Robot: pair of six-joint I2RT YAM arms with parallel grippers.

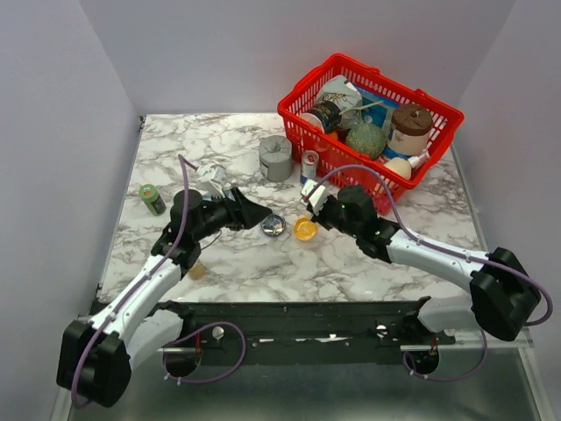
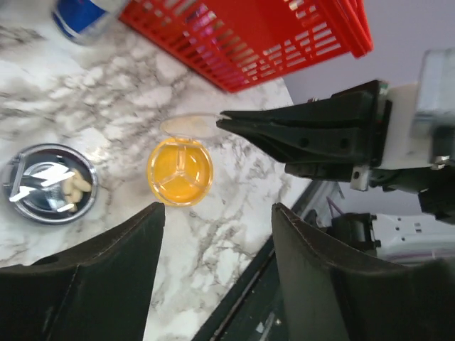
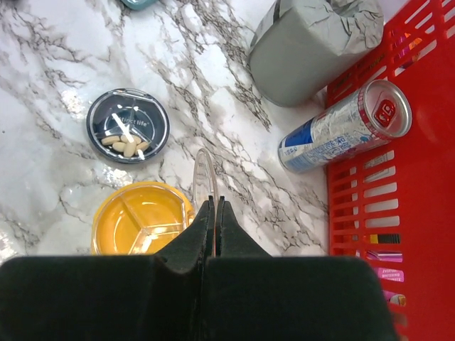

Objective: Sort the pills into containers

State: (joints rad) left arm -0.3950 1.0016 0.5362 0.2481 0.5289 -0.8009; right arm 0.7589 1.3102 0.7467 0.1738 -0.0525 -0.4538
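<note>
At six o'clock in the right wrist view, the right gripper (image 3: 213,207) is pinched tight on the clear lid (image 3: 203,170) of the orange dish (image 3: 135,220). The lid stands on edge, its long axis running six to twelve, and its lower part is hidden between the fingers. The dish, split into three wedges, lies at nine o'clock of the fingertips, partly cut off by the gripper body. At ten o'clock sits the dark dish (image 3: 128,126) holding pale oblong pills (image 3: 126,145); its white writing ends in "life", the rest unclear. At two o'clock a can (image 3: 341,128) stands upright against the red basket (image 3: 419,177), print unreadable. The left gripper (image 2: 218,210) is spread wide, holding nothing, near the orange dish.
</note>
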